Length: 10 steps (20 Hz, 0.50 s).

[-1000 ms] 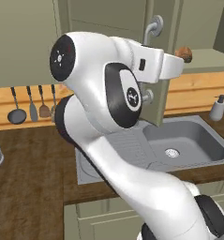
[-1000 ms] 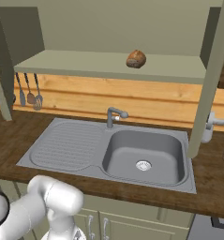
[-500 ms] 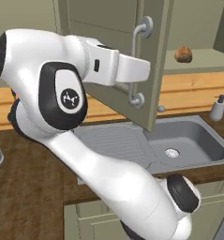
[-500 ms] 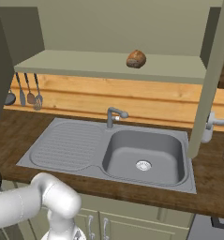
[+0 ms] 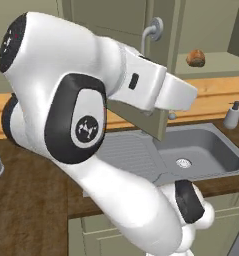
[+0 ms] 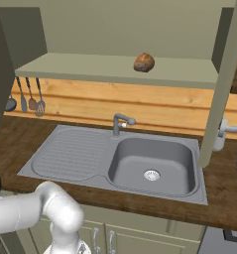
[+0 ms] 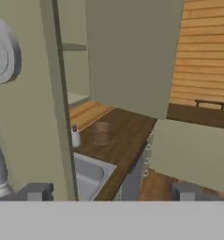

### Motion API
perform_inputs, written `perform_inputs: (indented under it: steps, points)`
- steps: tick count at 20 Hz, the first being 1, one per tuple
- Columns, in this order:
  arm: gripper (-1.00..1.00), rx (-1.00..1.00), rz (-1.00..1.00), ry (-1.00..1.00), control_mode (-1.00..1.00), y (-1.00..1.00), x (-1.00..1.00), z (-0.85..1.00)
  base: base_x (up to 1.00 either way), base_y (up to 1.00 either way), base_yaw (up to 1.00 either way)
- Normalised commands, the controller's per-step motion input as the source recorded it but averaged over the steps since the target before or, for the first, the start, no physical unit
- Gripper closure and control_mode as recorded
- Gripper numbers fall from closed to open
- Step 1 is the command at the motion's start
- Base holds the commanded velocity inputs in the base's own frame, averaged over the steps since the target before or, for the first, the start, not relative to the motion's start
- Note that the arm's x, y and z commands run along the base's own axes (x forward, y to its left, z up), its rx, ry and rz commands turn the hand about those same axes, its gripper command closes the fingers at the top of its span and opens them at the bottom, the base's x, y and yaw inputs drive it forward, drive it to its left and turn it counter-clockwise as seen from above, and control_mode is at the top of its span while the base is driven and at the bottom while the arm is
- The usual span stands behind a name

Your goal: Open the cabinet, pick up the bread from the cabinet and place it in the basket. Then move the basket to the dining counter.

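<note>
Even, diffuse rendered lighting throughout; no visible lamp, no glare. Soft dark shading inside sink [image 6: 150, 163] basin, lighter on drainboard left of sink. No shadow under cabinet shelf [image 6: 115, 69] above sink, wooden backsplash evenly lit. Cabinet interior behind bread [image 6: 144, 62] dim, muted. Broad soft highlights on white arm [image 5: 71, 115] in front of sink, no hard speculars. Hand view noticeably soft, low detail: basket [image 7: 100, 132] right of sink hazy, pale; door handle [image 7: 0, 61] at close range blurred. No edge distortion apparent.
</note>
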Motion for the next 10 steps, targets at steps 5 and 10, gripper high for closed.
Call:
perform_inputs:
  steps: [5, 10]
  points:
    - [-1.0, 0.45, 0.33, -0.02, -1.0, -1.0, -0.9, -0.33, 0.0, 0.0, 0.0]
    - [-1.0, 0.51, 0.21, 0.05, -1.0, -0.91, -0.27, 0.0, 0.0, 0.0, 0.0]
